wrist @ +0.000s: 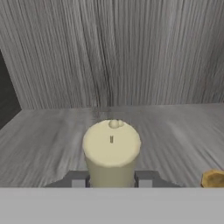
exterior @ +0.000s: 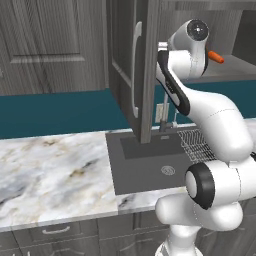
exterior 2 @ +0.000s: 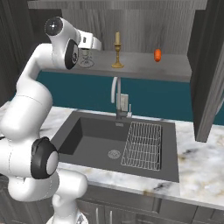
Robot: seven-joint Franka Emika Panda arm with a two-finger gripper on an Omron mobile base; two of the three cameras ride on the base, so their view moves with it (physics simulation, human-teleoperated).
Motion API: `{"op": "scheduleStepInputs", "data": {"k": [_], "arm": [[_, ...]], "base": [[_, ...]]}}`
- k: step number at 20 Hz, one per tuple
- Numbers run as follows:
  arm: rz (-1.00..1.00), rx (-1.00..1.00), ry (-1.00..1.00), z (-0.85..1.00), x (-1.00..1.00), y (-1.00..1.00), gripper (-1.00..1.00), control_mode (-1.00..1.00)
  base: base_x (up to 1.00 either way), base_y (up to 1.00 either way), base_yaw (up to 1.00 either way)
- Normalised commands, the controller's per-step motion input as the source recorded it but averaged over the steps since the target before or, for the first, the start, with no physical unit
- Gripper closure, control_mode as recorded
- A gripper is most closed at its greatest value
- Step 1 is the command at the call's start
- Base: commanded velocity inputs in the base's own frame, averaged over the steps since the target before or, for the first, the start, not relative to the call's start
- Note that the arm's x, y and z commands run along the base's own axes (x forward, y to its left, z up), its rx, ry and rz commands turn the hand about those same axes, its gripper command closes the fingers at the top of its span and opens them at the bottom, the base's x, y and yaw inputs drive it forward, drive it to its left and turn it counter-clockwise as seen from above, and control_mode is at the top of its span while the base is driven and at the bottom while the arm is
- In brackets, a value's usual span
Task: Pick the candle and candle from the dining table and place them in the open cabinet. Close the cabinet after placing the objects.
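tool point(wrist: 111, 179): inside the open cabinet point(exterior 2: 144, 68), low over its shelf; fingertips point(wrist: 78, 179) sit either side of a cream candle point(wrist: 111, 151); contact vs. small gap, cannot tell
cream candle: stands upright on the shelf between the fingers; grey stemmed holder visible in the right base view point(exterior 2: 86, 59), left part of shelf
brass candle point(exterior 2: 117, 50): upright on same shelf, right of the cream one, apart from it
orange carrot point(exterior 2: 157, 54): further right on shelf
cabinet door point(exterior: 132, 70): swung open, long silver handle facing left
below: dark sink point(exterior 2: 118, 146) with wire rack point(exterior 2: 142, 144), faucet point(exterior 2: 117, 98), marble tabletop point(exterior: 55, 170)
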Motion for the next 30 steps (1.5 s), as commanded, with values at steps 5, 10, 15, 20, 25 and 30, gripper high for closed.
{"op": "scheduleStepInputs", "data": {"k": [5, 10, 15, 20, 25, 30], "arm": [[0.0, 0.0, 0.0, 0.0, 0.0, 0.0, -1.0, -1.0], [0.0, 0.0, 0.0, 0.0, -0.01, 0.0, -1.0, -1.0], [0.0, 0.0, 0.0, 0.0, -0.51, -0.06, -1.0, -1.0], [0.0, 0.01, -0.01, 0.0, -0.69, -0.45, -1.0, -1.0], [0.03, 0.02, -0.01, 0.02, -0.32, -0.11, -1.0, -1.0], [0.09, 0.03, 0.0, 0.07, -0.22, -0.02, -1.0, -1.0]], "base": [[0.0, 0.0, 0.0], [0.0, 0.0, 0.0], [0.0, 0.0, 0.0], [0.0, 0.0, 0.0], [0.0, 0.0, 0.0], [0.0, 0.0, 0.0]]}}
